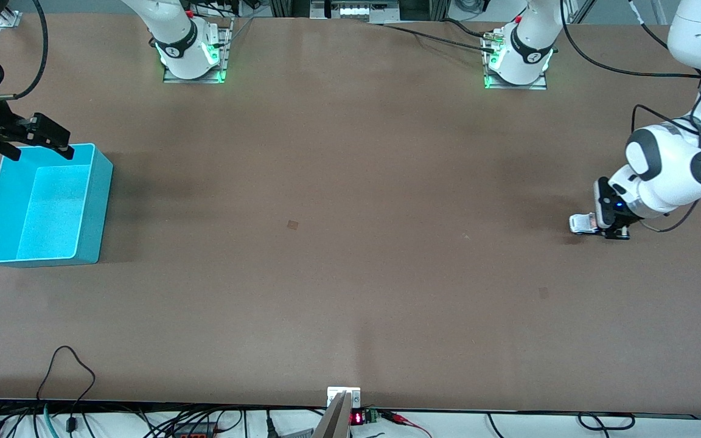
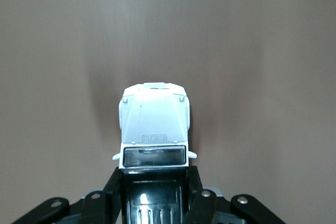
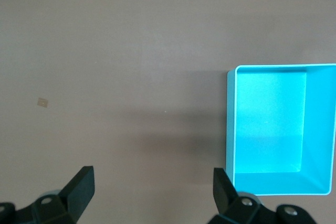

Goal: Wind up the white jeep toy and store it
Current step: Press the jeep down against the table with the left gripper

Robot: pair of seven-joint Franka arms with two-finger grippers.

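**Jeep gripped at the left arm's end, bin waiting at the right arm's end**

While you watch the front view, note that the left gripper (image 1: 594,226) is down at the worktop (image 1: 350,274) toward the left arm's end, with the white jeep toy (image 1: 582,224) poking out from it as a small pale shape. That view does not tell you how the toy is held. The left wrist view does: the 2 black fingers (image 2: 198,195) are clamped on the black rear section of the white jeep toy (image 2: 154,121), 1 on each side, and its white hood and windscreen point away from the left gripper (image 2: 154,192). Whether the wheels touch the worktop (image 2: 262,51) you cannot tell from either view.

At the right arm's end sits the turquoise bin (image 1: 101,201), open side up. In the front view the right gripper (image 1: 43,139) hangs over the bin's rim farther from the front camera. The right wrist view shows you what the front view only hints at: the right gripper (image 3: 152,190) has its fingers (image 3: 81,187) spread well apart with nothing between them, and the inside of the turquoise bin (image 3: 231,129) holds nothing.
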